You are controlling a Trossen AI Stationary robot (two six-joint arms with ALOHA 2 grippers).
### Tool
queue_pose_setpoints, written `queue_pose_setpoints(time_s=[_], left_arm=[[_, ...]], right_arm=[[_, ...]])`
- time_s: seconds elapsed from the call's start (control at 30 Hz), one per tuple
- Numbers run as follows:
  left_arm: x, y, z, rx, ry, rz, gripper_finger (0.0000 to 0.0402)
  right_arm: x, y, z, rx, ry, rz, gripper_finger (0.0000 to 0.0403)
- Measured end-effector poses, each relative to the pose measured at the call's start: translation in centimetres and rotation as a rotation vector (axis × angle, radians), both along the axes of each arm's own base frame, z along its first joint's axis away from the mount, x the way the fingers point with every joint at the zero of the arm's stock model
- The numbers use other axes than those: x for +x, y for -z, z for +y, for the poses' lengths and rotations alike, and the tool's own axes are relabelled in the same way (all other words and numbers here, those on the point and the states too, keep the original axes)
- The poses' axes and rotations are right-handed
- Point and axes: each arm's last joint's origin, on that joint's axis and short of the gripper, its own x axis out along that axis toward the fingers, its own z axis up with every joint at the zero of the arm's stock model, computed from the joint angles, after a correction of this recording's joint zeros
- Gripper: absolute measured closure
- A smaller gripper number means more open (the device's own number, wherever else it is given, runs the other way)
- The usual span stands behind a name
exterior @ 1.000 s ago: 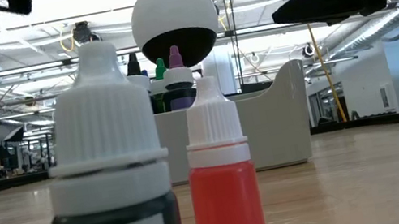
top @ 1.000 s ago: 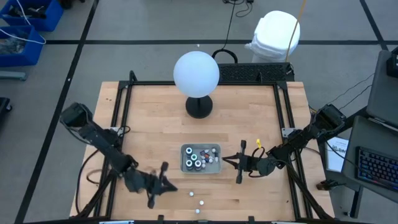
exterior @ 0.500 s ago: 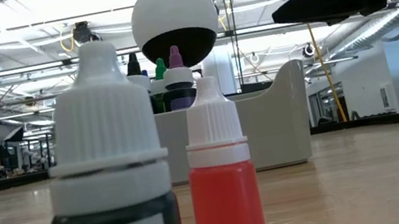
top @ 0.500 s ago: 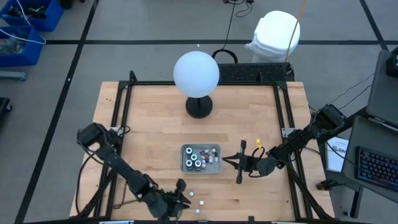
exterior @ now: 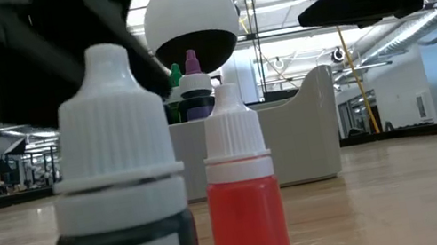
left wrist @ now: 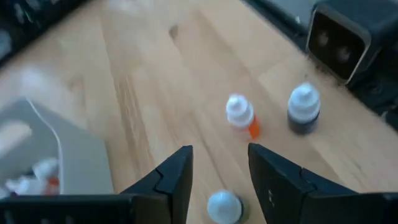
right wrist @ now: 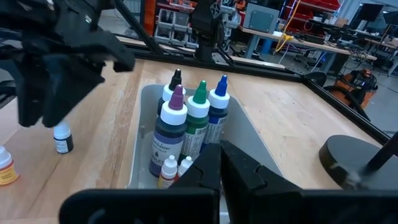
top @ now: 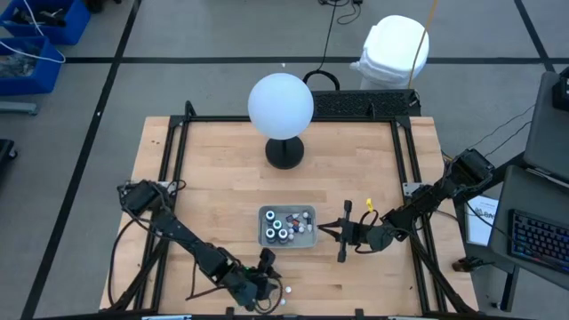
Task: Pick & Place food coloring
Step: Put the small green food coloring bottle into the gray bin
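Bench [top: 222, 187] of light wood inside a black frame fills the high view. White globe lamp [top: 281, 105] on a black base stands at the far middle. Left arm reaches along the near edge; left gripper [top: 263, 283] sits low over the loose bottles near the front, jaws apart with nothing between them, one white-capped bottle [left wrist: 224, 206] right at the gap in the left wrist view. Right arm comes in from the right side; right gripper [top: 343, 236] hangs just beside the tray's right edge, jaws together, holding nothing.

Grey tray [top: 264, 233] sits mid-bench, near the front of the lamp base. Inside it, tall dark bottles stand upright in a cluster: purple tip [right wrist: 175, 101], green tip [right wrist: 199, 94], blue tip [right wrist: 220, 88], black tip [right wrist: 176, 79]. Small white-capped bottles [right wrist: 169, 168] sit in the tray just beside the tall ones.

Loose food coloring on the bare bench, outside the tray toward the front: dark bottle with white cap [left wrist: 304, 109] and orange bottle with white cap [left wrist: 240, 116] stand upright, near each other but apart. Low view has the same pair close to the lens, dark one [exterior: 123, 202] and orange one [exterior: 245, 199], with the tray [exterior: 303, 143] behind them.
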Motion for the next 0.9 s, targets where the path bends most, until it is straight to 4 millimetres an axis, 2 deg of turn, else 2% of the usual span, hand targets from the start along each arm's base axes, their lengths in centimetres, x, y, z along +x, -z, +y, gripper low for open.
queue_pose_setpoints(time_s=[0.2,0.47,0.9], left_arm=[[0.4,0.5,1.2,-0.064,-0.036,0.095,0.0240],[0.2,1.0,1.6,-0.091,-0.064,0.169,0.0240],[-0.2,-0.3,1.8,-0.124,-0.077,0.183,0.0240]], right_arm=[[0.0,0.0,0.0,-0.001,0.000,0.002,0.0403],[0.0,0.0,0.0,-0.001,0.000,0.002,0.0403],[0.0,0.0,0.0,-0.001,0.000,0.001,0.0403]])
